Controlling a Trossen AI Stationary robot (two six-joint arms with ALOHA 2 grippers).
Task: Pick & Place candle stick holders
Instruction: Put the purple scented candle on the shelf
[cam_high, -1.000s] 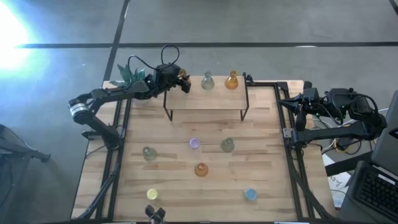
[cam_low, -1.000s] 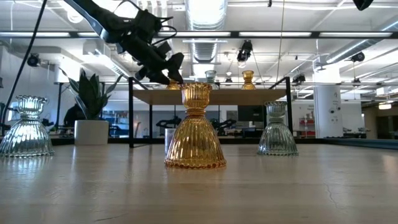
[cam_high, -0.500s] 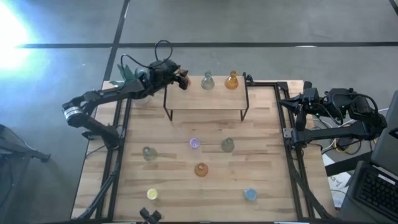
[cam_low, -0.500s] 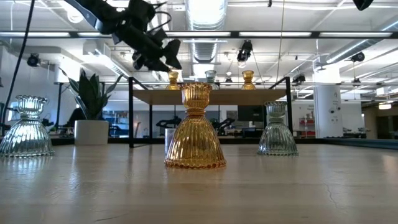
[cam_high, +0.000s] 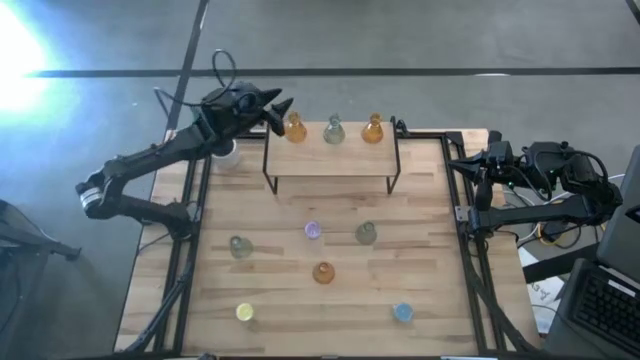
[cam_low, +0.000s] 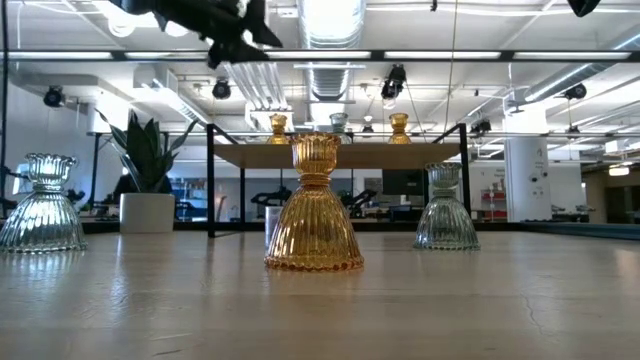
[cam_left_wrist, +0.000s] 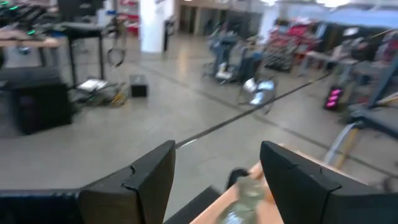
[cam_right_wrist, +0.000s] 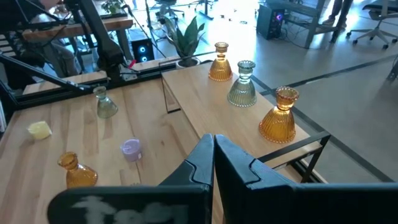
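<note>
Candle stick holders: three stand in a row on the raised shelf (cam_high: 330, 160) at the far side of the bench (cam_high: 280, 300); six more stand on the bench top below it.
Left hand (cam_high: 276, 106): fingers spread wide and holding nothing, in the air just beside the shelf's left end, near the amber holder (cam_high: 295, 127) but apart from it.
Left wrist view: the two dark fingers (cam_left_wrist: 149, 180) stand well apart, with a blurred glass holder low between them.
Shelf row: amber holder at the left, grey-green holder (cam_high: 334, 130) in the middle, second amber holder (cam_high: 373, 128) at the right.
Bench, middle: purple holder (cam_high: 313, 231) beside a grey-green one (cam_high: 366, 233); a clear grey-green one (cam_high: 239, 246) further left.
Bench, nearer: orange holder (cam_high: 323, 272) at centre, yellow holder (cam_high: 245, 313) at the near left, blue holder (cam_high: 403, 313) at the near right.
Potted plant (cam_low: 147, 185): in a white pot at the far left corner, under the left arm.
Right hand (cam_right_wrist: 213, 146): fingers pressed together, empty, parked with its fingertips above the bench's right rail.
</note>
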